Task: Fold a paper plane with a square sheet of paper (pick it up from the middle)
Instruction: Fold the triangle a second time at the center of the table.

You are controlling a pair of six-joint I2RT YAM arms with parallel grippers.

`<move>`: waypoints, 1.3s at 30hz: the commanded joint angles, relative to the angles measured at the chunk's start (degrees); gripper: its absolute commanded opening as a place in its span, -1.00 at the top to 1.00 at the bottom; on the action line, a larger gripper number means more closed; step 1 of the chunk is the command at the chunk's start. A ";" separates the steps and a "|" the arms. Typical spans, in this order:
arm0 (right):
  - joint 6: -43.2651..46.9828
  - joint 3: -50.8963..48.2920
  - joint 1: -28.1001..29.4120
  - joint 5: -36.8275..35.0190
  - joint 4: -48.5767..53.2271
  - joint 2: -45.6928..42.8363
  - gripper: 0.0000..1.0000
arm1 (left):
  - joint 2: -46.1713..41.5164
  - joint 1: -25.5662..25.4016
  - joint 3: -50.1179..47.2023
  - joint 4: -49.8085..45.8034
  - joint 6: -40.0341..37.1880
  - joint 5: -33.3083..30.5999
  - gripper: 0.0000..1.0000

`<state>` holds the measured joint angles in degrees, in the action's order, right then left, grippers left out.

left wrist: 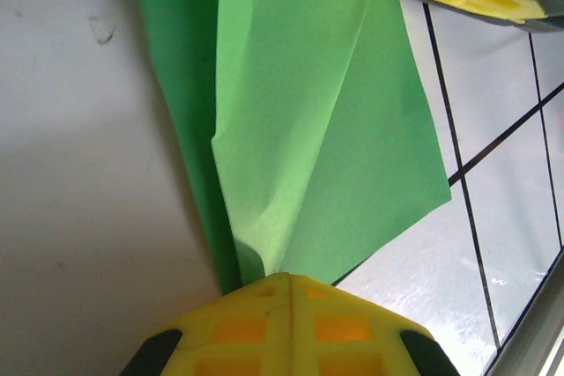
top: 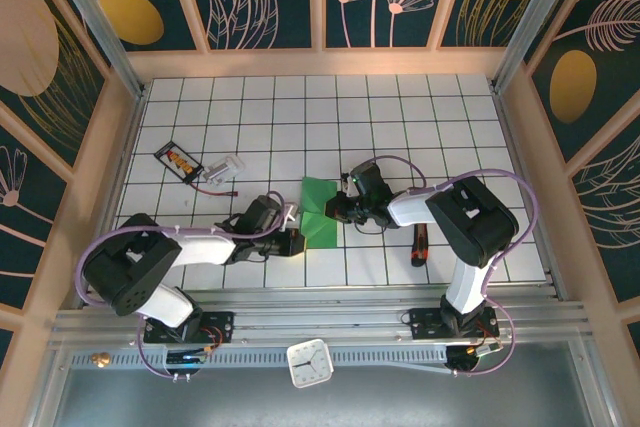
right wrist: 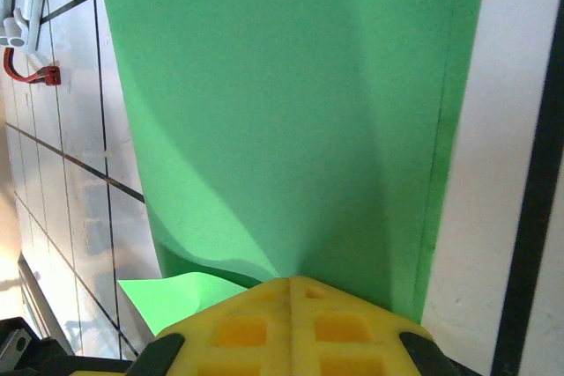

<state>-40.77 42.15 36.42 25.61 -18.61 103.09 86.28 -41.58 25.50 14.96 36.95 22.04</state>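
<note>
The thin bright-green square sheet of paper [top: 320, 209] sits at the middle of the white gridded desk [top: 420, 127], between the two arms. It is already creased into a narrower, layered shape with overlapping flaps, but it is no slim pointed dart yet. The left hand [left wrist: 287, 292] is pinched together on its left side, and the right hand [right wrist: 291, 292] is clamped on its right side. I judge the folding about midway, with lengthwise folds and the final centre crease left to do

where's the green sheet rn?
Top view: the square sheet of paper is centre-front of the table, its left edge pinched in the left fingers and its right edge in the right fingers.
</note>
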 commanded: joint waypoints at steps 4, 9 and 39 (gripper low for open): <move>1.97 -0.48 -0.85 -4.56 7.53 3.40 1.00 | -3.12 -0.07 -1.76 -10.81 0.99 0.42 1.00; 1.94 -0.23 -0.74 -4.42 7.51 3.25 1.00 | -7.36 -0.04 0.98 -6.73 4.17 3.35 1.00; 3.13 1.86 -0.74 -3.28 8.26 2.96 1.00 | 9.34 1.03 5.18 -4.74 -2.53 0.65 1.00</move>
<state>-39.64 43.66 36.40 25.56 -16.78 103.53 92.84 -40.80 32.21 13.58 36.40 24.69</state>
